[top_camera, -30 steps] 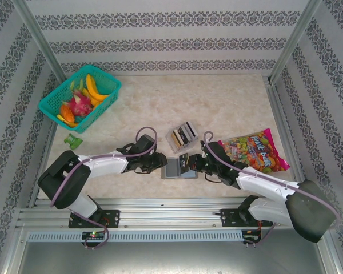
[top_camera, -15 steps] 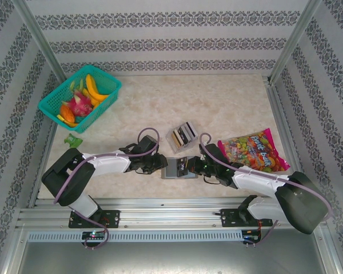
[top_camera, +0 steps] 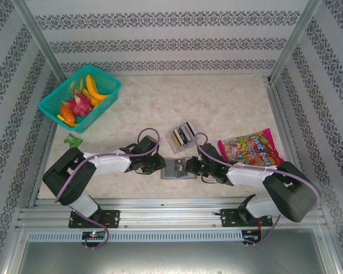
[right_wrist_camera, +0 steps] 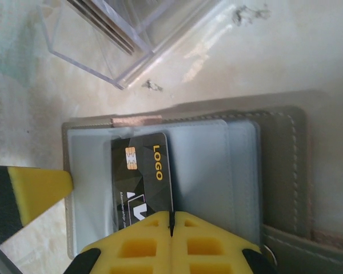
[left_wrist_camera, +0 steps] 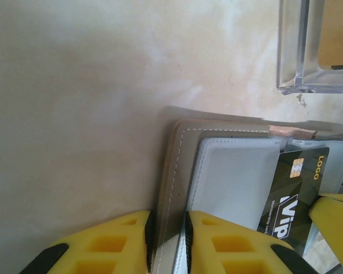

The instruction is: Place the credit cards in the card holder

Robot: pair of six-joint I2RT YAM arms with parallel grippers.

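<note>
One black card (right_wrist_camera: 142, 177) pinched by right claw (right_wrist_camera: 171, 217), one card holder (right_wrist_camera: 281, 171) clamped by left claw (left_wrist_camera: 167, 221)

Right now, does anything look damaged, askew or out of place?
Yes. A brownish frayed strip runs along the far edge of the card holder, like trim peeling off. A small green item lies on the table beside the fruit basket rather than in it. The black card sits only partway in its clear pocket.

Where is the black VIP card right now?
In the right wrist view, the black card lies on the open card holder, pinched by the right claw, beside the clear tray.
</note>
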